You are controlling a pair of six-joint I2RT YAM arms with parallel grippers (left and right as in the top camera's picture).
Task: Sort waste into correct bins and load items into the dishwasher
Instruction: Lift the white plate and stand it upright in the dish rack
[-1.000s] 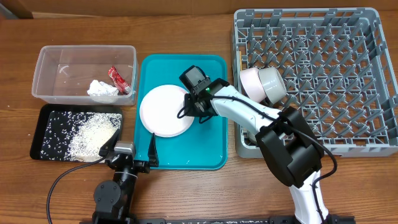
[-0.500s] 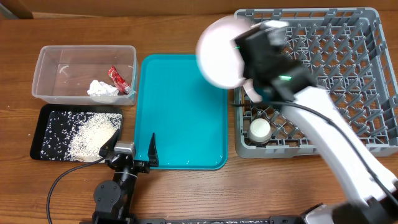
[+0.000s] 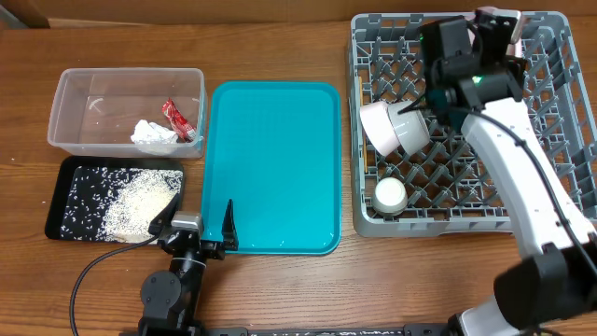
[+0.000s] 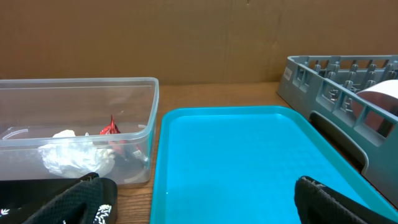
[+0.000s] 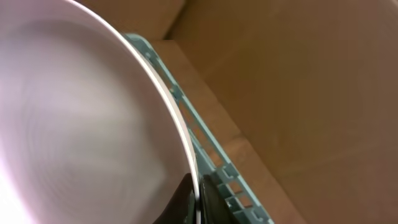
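My right gripper (image 5: 198, 193) is shut on the rim of the white plate (image 5: 81, 124) and holds it on edge over the far part of the grey dish rack (image 3: 560, 187). From overhead the plate (image 3: 500, 19) shows only as a narrow strip by the gripper (image 3: 471, 42). Two white bowls (image 3: 396, 126) lean in the rack's left side, and the white cup (image 3: 390, 193) stands near its front left corner. My left gripper (image 4: 205, 205) is open and empty at the near edge of the teal tray (image 3: 270, 168). I cannot make out the chopsticks.
The clear tub (image 3: 126, 110) at the left holds the red wrapper (image 3: 174, 117) and the tissue wad (image 3: 152, 135). The black tray (image 3: 70, 187) in front of it holds rice grains (image 3: 140, 201). The teal tray has nothing on it.
My right gripper lifted the plate off the teal tray, carried it right and away, and turned it on edge over the far part of the rack. The left arm has not moved.
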